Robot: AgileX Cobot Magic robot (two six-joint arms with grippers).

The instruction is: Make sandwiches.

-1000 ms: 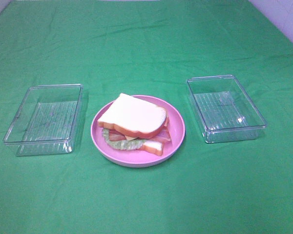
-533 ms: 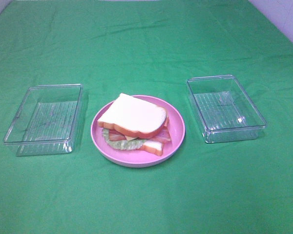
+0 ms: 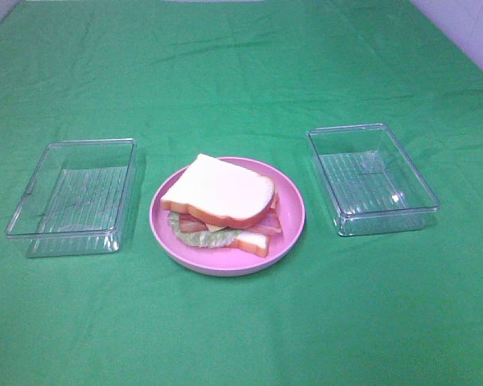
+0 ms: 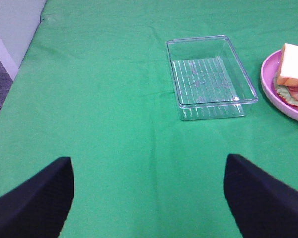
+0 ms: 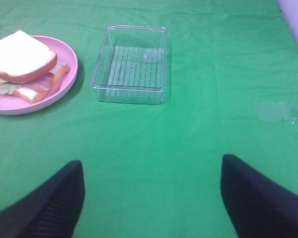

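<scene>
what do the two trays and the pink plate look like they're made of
Left tray and right tray: clear hard plastic, apparently; the green cloth shows through, ribbed floors glint. Pink plate: probably matte plastic, evenly coloured with little shine.

Light: bright, even, seemingly from overhead
Shadows: faint, soft
Glare: slight on clear trays (image 3: 373, 178)
Focus: mildly soft throughout

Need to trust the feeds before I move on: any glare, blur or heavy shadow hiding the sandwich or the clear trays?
Exterior high: even light, soft overall; sandwich is readable and the tray shows small glints. Left wrist: tray sharp, with the left gripper fingers dark blurs. Right wrist: tray clear, a faint pale smudge on the green cloth, plate casting a soft shadow.
</scene>
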